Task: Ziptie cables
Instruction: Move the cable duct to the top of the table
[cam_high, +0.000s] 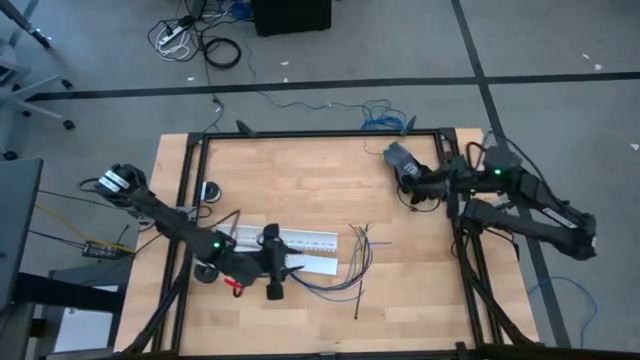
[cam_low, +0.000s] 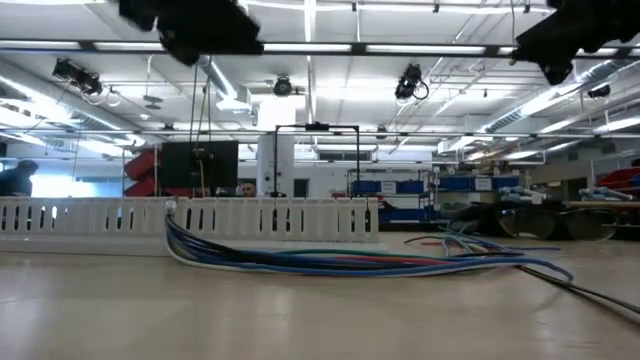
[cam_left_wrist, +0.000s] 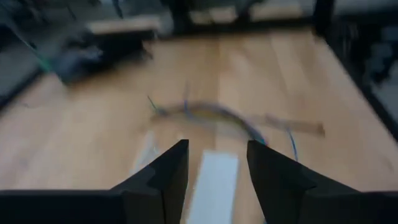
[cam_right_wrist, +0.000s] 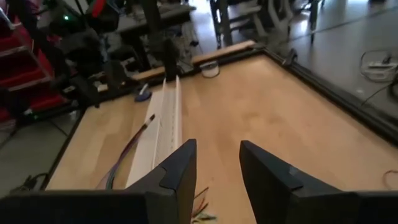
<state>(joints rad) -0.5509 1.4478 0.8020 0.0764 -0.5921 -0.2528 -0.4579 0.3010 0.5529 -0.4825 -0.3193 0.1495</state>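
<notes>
The cables lie loose on the wooden table, a bundle of thin grey, blue and purple wires that lies along the near side of the white slotted channel and curves past its right end toward the table's far edge. In the low view the cables run flat along the boards in front of the channel and spread out to the right. The ziptie, a thin straight black strip, lies across the cables, to the right of the channel.

The left gripper hovers over the channel's left part, with the cables just ahead of its fingertips and the ziptie lying across them. Its fingers stand apart with nothing between them; the left wrist view shows the pale channel through the gap and the curved cables ahead, blurred.

The right gripper is well apart from the cables, up near the far right corner of the table. Its fingers are also spread and empty; past them the right wrist view shows the channel running away across the table, with cables beside it.
</notes>
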